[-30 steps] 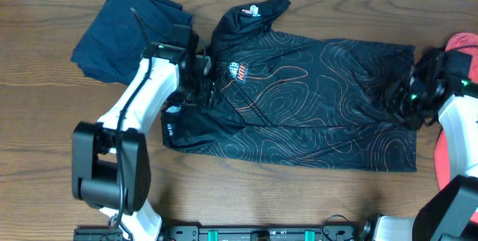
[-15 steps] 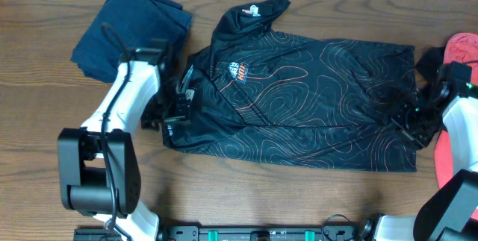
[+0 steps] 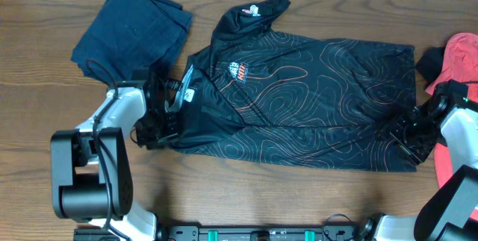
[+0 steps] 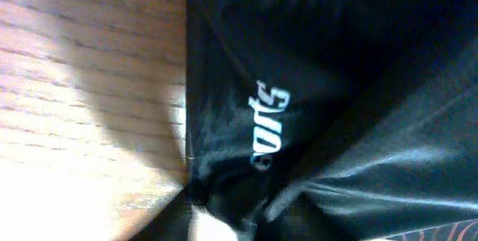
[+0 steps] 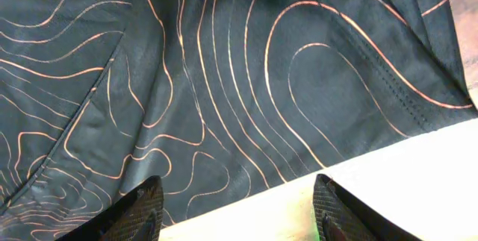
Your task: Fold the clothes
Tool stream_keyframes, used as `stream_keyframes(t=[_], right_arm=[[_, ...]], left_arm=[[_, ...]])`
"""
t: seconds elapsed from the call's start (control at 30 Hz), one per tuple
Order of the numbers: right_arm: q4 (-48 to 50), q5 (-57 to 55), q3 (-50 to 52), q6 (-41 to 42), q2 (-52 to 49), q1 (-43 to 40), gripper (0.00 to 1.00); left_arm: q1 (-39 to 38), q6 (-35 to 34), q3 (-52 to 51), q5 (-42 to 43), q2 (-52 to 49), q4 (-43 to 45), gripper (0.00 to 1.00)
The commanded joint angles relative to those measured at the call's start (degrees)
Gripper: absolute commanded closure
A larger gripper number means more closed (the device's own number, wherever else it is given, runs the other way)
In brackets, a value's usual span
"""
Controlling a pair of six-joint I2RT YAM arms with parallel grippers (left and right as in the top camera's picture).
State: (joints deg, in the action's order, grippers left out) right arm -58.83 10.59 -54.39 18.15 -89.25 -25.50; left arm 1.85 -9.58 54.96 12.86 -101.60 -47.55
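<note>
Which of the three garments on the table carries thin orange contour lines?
The black jersey spread across the middle; the navy-blue garment at the far left corner and the coral-red garment at the right edge show no such lines.

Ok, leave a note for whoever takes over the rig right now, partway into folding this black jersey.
Left gripper: at the jersey's sleeve edge, fingers hidden by fabric, so grip unclear.
Right gripper: open over the hem corner, holding nothing.
Jersey: partly folded mid-table. A navy garment lies beyond its left end and a coral garment by its right.
Done: near side and its sleeve folded in over the body.
Left: the remaining folds.
</note>
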Motion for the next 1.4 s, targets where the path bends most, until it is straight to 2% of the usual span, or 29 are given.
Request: stream_keyframes(t=[0.0, 0.2, 0.37, 0.53, 0.67, 0.7, 0.77, 0.9, 1.03, 1.37], right_arm=[[0.0, 0.0, 0.3, -1.1, -0.2, -0.4, 0.37], [0.0, -0.6, 1.2, -0.5, -0.2, -0.7, 0.37], [3.1, -9.9, 6.8, 4.8, -0.3, -1.7, 0.36], [7.4, -9.2, 11.7, 5.2, -0.3, -4.9, 0.33], [13.6, -8.6, 15.6, 7.9, -0.3, -7.1, 0.36], [15.7, -8.2, 16.5, 8.2, -0.3, -7.4, 0.38], [20.2, -6.6, 18.5, 8.2, -0.3, -8.0, 0.51], [21.8, -10.2, 19.2, 12.1, -0.3, -8.9, 0.99], [20.5, -12.6, 18.7, 15.7, -0.3, -11.5, 0.99], [11.8, -16.8, 15.0, 15.7, 1.5, -20.2, 0.99]], left_arm=[[0.0, -1.1, -3.5, 1.5, -1.1, 1.1, 0.92], [0.0, -1.1, -3.5, 1.5, -1.0, -0.8, 0.94], [0.0, -1.1, -3.5, 1.5, -1.0, -0.1, 0.94], [0.0, -1.0, -3.5, 1.5, -1.0, -0.1, 0.94], [0.0, -1.0, -3.5, 1.5, -1.0, -0.1, 0.94], [0.0, -1.0, -3.5, 1.5, -1.0, -0.1, 0.94], [0.0, -1.0, -3.5, 1.5, -1.0, -0.1, 0.94], [0.0, -1.0, -3.4, 1.5, -0.8, -1.7, 0.94], [0.0, -1.0, -3.4, 1.5, 0.4, -5.5, 0.94], [0.1, -4.1, -3.4, 1.5, 8.5, -16.0, 0.94]])
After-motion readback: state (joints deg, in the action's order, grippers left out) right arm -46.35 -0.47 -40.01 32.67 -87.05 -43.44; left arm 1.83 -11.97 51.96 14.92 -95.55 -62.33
